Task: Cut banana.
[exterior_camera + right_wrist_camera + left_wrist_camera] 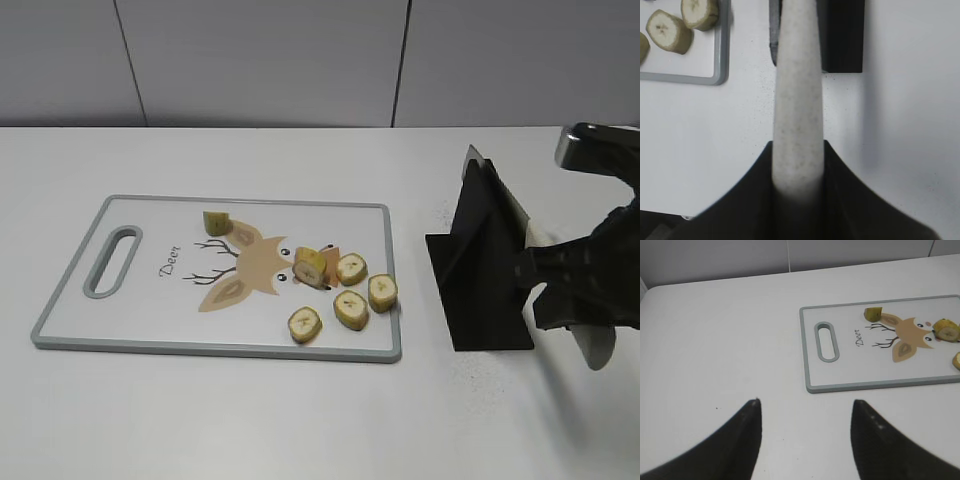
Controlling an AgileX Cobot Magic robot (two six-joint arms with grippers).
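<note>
On grey-rimmed white cutting board (pixel 60 335), far edge: stubby yellow-green banana end chunk (pixel 217 222). Light, soft, slippery cut face; pin by peel. Right gripper (pixel 799 172) clamps pale knife handle (pixel 797 100). Left gripper (pixel 805 412) apart, empty.

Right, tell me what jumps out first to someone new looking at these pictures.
The grey-rimmed cutting board with its deer drawing stands out, with round banana slices clustered near its right end and the stubby banana end piece alone near the top. To the right, the right gripper is shut on a pale knife handle, the blade at a black knife stand. The left gripper hangs open over bare table.
</note>
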